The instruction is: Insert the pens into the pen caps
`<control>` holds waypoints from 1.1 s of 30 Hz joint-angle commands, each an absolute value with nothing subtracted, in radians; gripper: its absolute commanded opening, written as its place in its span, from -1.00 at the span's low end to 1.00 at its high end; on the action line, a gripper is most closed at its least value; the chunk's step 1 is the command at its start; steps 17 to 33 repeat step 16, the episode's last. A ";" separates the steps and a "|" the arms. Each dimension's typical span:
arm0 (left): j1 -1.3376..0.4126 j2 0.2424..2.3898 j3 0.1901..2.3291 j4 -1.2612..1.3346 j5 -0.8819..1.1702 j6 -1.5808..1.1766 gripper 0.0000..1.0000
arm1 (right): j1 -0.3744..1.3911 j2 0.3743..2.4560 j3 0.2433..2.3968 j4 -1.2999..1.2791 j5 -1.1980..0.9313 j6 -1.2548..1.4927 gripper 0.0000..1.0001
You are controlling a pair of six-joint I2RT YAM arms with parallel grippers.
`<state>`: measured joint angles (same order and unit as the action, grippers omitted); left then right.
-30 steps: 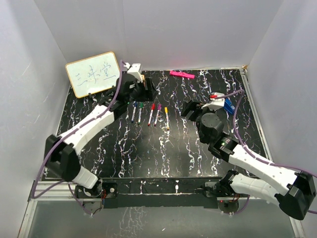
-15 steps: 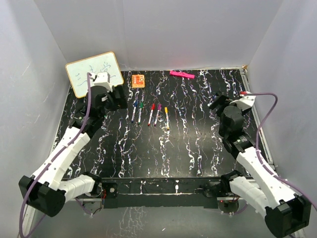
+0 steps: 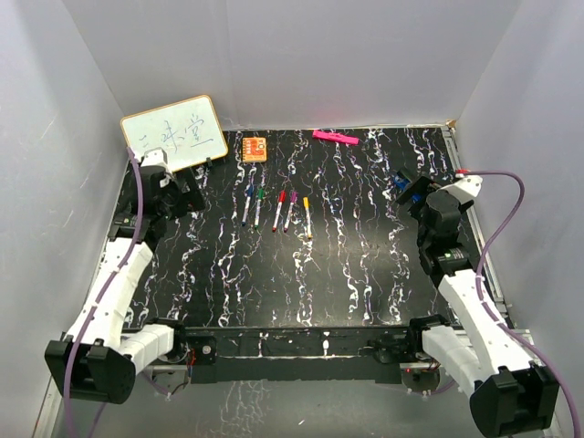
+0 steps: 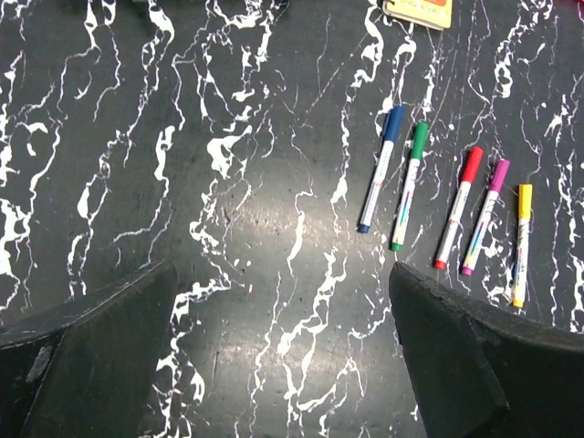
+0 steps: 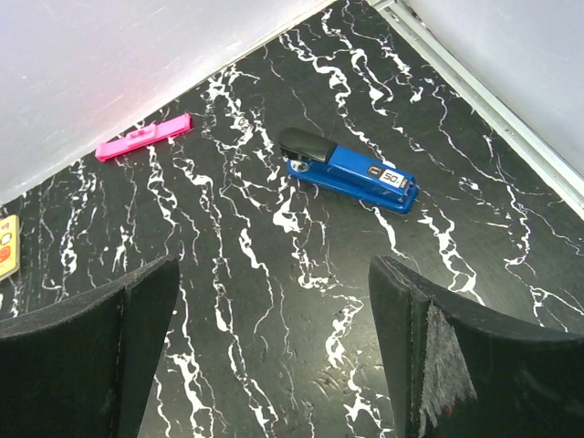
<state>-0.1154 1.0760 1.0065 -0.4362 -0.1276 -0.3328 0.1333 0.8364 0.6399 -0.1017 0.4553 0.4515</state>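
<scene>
Black marbled table, white walls

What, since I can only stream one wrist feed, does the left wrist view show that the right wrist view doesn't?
Only the left wrist view: five pens lying in a row, coloured caps on. Only the right wrist view: a blue stapler and the whole pink bar. Both: the black marbled table, an edge of the orange block, and open, empty fingers (left fingers, right fingers).
</scene>
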 commanded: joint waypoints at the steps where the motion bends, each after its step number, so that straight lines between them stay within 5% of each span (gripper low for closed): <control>1: -0.115 0.969 0.967 -0.438 -0.122 -0.366 0.97 | 0.130 0.810 0.635 -0.069 0.425 0.464 0.68; 11: -0.115 0.945 0.952 -0.458 -0.183 -0.376 0.97 | 0.130 0.814 0.631 -0.069 0.407 0.471 0.75; 16: -0.115 0.947 0.945 -0.443 -0.180 -0.383 0.97 | 0.130 0.812 0.633 -0.071 0.406 0.471 0.96; 33: -0.115 0.947 0.945 -0.443 -0.180 -0.383 0.97 | 0.130 0.812 0.633 -0.071 0.406 0.471 0.96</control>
